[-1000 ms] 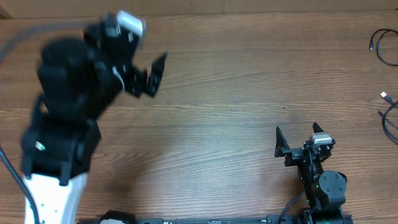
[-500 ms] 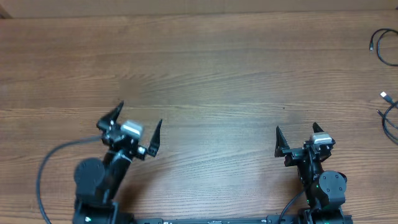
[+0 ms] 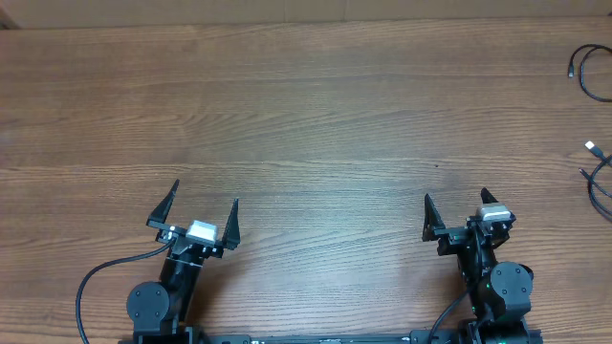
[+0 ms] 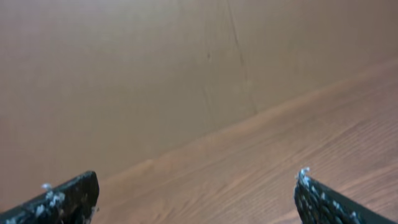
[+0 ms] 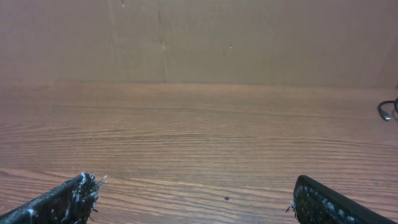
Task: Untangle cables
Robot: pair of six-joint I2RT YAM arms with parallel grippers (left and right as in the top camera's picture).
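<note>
Cables [image 3: 572,65]: thin black loops at the table's [image 3: 316,115] right edge, strung 12-to-6 o'clock.
Bearing: 2 o'clock from right gripper [image 3: 455,196], the nearer arm.
Jaws: both spread wide, empty; left gripper [image 3: 205,194] well apart from cables.

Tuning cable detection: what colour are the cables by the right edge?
The cables are black; overhead view shows them best.

There was one wooden table [image 3: 316,115], two grippers, the left gripper [image 3: 205,193] and the right gripper [image 3: 456,195], and two separate bunches of cables [image 3: 573,65], partly cut off at the right edge.
</note>
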